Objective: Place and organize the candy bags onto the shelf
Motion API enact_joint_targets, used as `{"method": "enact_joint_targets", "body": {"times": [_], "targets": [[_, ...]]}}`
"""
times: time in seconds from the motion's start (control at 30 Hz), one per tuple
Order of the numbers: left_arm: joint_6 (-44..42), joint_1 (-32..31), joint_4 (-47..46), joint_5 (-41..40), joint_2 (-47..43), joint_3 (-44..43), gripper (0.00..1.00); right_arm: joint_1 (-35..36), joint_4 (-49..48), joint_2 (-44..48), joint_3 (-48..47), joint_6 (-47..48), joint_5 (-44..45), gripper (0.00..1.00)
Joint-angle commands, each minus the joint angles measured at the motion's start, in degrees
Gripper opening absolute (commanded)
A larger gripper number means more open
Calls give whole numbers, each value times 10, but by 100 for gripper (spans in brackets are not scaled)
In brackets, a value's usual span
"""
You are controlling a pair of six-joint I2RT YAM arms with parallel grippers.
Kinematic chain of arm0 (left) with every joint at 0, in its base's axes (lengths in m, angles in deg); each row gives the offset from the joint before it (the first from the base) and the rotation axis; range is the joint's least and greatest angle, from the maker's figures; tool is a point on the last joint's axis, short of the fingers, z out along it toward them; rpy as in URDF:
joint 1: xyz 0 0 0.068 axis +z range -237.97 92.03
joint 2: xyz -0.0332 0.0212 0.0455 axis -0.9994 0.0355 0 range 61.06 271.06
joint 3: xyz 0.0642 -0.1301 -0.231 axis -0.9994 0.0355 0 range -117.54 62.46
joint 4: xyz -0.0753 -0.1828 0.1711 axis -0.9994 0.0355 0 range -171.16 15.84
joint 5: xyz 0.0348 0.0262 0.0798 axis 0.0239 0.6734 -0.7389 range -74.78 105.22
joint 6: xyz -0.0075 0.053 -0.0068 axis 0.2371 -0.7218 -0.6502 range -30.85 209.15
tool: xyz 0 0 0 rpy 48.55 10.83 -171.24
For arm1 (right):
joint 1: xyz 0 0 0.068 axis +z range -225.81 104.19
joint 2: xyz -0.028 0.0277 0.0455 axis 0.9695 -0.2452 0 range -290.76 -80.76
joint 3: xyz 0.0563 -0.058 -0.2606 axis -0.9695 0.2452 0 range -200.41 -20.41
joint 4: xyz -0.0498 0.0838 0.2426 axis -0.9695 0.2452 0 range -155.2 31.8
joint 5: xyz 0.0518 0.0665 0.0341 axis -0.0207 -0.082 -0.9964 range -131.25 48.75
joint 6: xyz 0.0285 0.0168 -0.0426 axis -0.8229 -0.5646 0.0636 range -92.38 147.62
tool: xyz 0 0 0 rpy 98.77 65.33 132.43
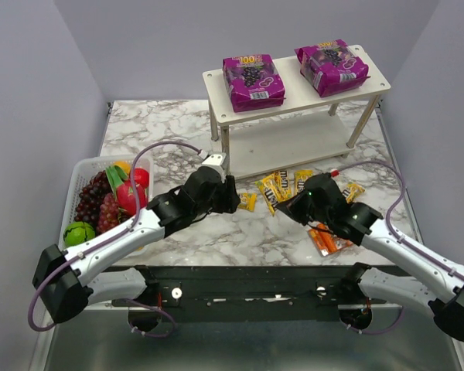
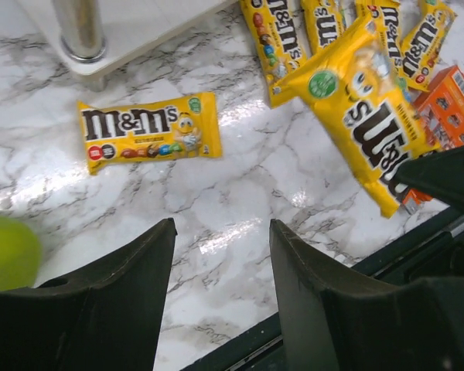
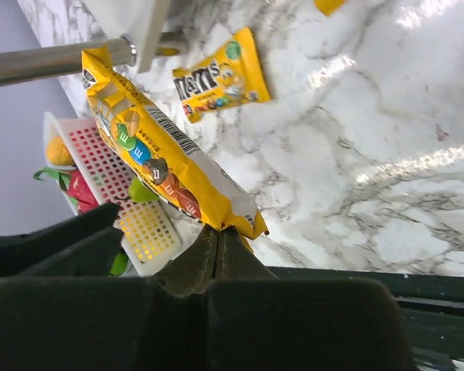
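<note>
The white two-tier shelf (image 1: pixel 294 143) stands at the back, with two purple pouches (image 1: pixel 253 81) (image 1: pixel 332 67) on its top tier. Several yellow packets (image 1: pixel 303 180) lie on the marble in front of it. One lone yellow packet (image 1: pixel 247 202) (image 2: pixel 151 131) lies just ahead of my left gripper (image 1: pixel 233 195) (image 2: pixel 222 228), which is open and empty above the table. My right gripper (image 1: pixel 288 207) (image 3: pixel 219 229) is shut on the end of a yellow packet (image 3: pixel 162 154) (image 2: pixel 363 108) and holds it lifted. The orange pack (image 1: pixel 325 239) (image 2: pixel 452 100) lies under my right arm.
A white fruit basket (image 1: pixel 83 171) with grapes, a lime and red fruit stands at the left edge. A metal shelf leg (image 2: pixel 81 31) is close beyond the lone packet. Grey walls surround the table.
</note>
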Motion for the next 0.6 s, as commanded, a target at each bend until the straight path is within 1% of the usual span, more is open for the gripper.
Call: {"method": "enact_joint_targets", "body": {"times": [0.0,0.03,0.07,0.17,0.2,0.3,0.33,0.43,0.5,0.57], "targets": [[-8,5,58,-85,-41,4,63,-15,-2,-83,-91,70,44,1],[-10,10,62,-94,-46,4,63,-31,-17,-101,-124,95,33,1],[-11,18,68,-98,-48,2,63,-40,-27,-141,-138,106,22,1],[-8,68,89,-73,-46,-6,63,-76,-72,-195,-188,131,-17,1],[-10,96,88,-51,-45,-5,63,-82,-81,-231,-202,138,-24,1],[-22,128,81,-31,-50,-2,64,-98,-98,-286,-253,147,-42,1],[-26,142,81,-27,-51,-2,64,-105,-110,-317,-265,146,-54,1],[-44,158,83,-27,-52,-10,65,-112,-140,-379,-293,128,-79,1],[-54,171,86,-27,-49,-15,65,-113,-159,-406,-311,118,-84,1],[-56,188,88,-20,-47,-20,65,-113,-175,-449,-324,91,-117,1]]}}
